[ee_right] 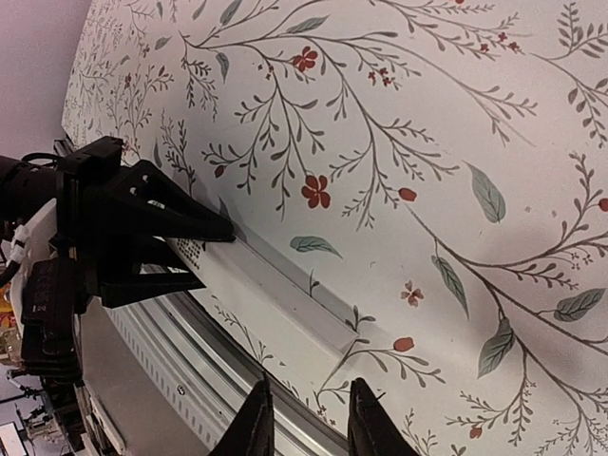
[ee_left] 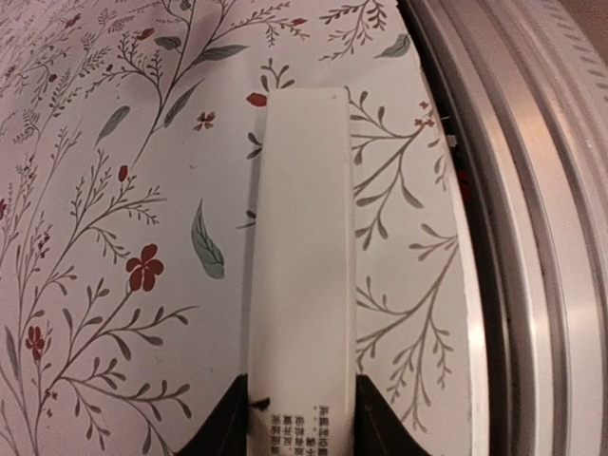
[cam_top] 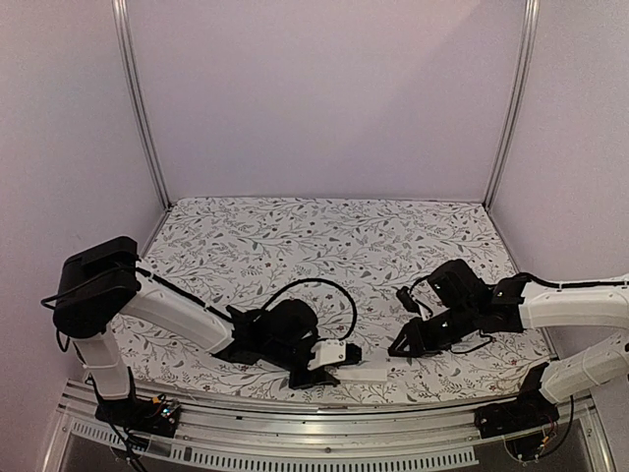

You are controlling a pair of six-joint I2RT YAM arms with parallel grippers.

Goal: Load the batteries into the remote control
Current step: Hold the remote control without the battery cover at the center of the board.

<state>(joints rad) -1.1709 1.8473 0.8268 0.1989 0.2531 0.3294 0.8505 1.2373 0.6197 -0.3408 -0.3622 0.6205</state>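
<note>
The remote control (cam_top: pixel 368 373) is a slim white bar lying on the floral cloth by the table's near edge. My left gripper (cam_top: pixel 329 369) is shut on one end of it; in the left wrist view the black fingers (ee_left: pixel 220 427) press both long sides of the remote (ee_left: pixel 304 247), which shows small printed text. My right gripper (cam_top: pixel 401 346) is open and empty, hovering just off the remote's free end. In the right wrist view the remote (ee_right: pixel 280 285) runs from the left gripper (ee_right: pixel 142 237) toward my right gripper (ee_right: pixel 306 418). The batteries are out of view.
A ribbed metal rail (ee_left: pixel 532 237) runs along the table's near edge, right beside the remote; it also shows in the right wrist view (ee_right: pixel 180 370). The floral cloth (cam_top: pixel 324 236) stretches back to lilac walls with metal posts (cam_top: pixel 138 98).
</note>
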